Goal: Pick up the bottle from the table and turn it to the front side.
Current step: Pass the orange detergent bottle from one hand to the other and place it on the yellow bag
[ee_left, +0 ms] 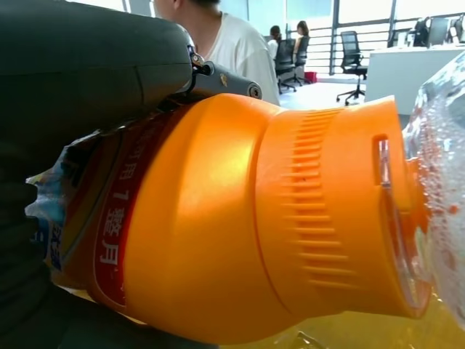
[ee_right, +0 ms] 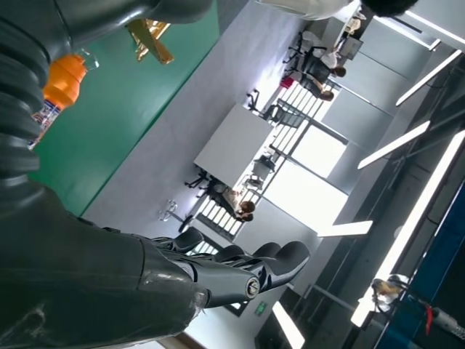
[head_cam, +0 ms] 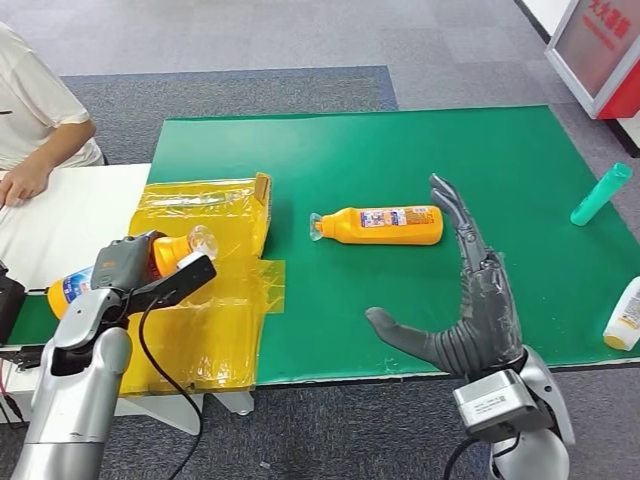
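Green mat [head_cam: 377, 150] on a table, office chairs and desks behind.
Your left hand [head_cam: 132, 268] grips one orange bottle [head_cam: 170, 250] over the yellow tray [head_cam: 219, 290]; your right hand [head_cam: 460, 300] is spread, holding nothing, just beside a second orange bottle [head_cam: 385, 225] lying mid-mat. A person [head_cam: 34, 110] sits at the white table [head_cam: 68, 220].

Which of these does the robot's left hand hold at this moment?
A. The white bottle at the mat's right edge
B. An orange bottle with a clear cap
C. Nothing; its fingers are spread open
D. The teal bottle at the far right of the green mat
B: the left hand grips an orange bottle above the yellow bag, while the teal bottle and white bottle lie untouched on the green mat.
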`<state>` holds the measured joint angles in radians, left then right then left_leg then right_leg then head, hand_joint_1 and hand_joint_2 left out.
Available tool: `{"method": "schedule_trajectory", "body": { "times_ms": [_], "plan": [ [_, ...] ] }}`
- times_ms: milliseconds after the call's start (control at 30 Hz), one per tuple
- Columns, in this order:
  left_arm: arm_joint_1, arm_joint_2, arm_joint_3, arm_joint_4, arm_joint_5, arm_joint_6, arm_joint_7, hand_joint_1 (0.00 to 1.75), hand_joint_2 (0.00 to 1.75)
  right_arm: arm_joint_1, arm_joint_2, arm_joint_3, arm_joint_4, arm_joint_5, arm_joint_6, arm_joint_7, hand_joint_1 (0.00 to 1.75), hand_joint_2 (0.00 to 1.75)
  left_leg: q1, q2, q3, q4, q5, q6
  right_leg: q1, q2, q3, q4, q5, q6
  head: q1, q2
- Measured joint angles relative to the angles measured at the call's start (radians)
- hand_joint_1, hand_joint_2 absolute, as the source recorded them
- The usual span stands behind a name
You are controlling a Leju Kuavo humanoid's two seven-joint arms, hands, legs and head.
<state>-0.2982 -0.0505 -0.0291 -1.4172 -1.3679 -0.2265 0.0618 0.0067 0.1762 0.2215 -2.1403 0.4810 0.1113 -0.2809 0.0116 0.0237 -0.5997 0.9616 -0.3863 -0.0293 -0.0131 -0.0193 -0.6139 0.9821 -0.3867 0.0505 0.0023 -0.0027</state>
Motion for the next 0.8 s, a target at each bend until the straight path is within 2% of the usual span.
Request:
{"method": "schedule_trajectory", "body": {
  "times_ms": [333,600,800],
  "plan": [
    [-0.035,0.012,-0.034,0.067,-0.174,0.087,-0.084,1.75,1.75,0.008,0.0,-0.001,-0.002,0.014,-0.008,-0.02,0.0,1.75,0.0,0.0,0.0,0.0,0.0,0.0,0.0,0.0,0.0,0.0,0.0,0.0,0.0,0.0],
    [-0.099,0.056,-0.211,0.189,-0.183,0.139,-0.124,1.75,1.75,-0.007,-0.002,-0.001,-0.002,0.006,-0.011,-0.029,0.0,1.75,0.0,0.0,0.0,0.0,0.0,0.0,0.0,0.0,0.0,0.0,0.001,0.0,0.0,0.0],
    [-0.105,0.06,-0.264,0.218,-0.18,0.154,-0.164,1.75,1.75,-0.006,-0.004,0.0,-0.002,0.008,-0.016,-0.033,0.0,1.75,0.0,0.0,0.0,0.0,0.0,0.0,0.0,0.0,0.0,0.0,0.001,0.0,0.0,0.0]
  ]
}}
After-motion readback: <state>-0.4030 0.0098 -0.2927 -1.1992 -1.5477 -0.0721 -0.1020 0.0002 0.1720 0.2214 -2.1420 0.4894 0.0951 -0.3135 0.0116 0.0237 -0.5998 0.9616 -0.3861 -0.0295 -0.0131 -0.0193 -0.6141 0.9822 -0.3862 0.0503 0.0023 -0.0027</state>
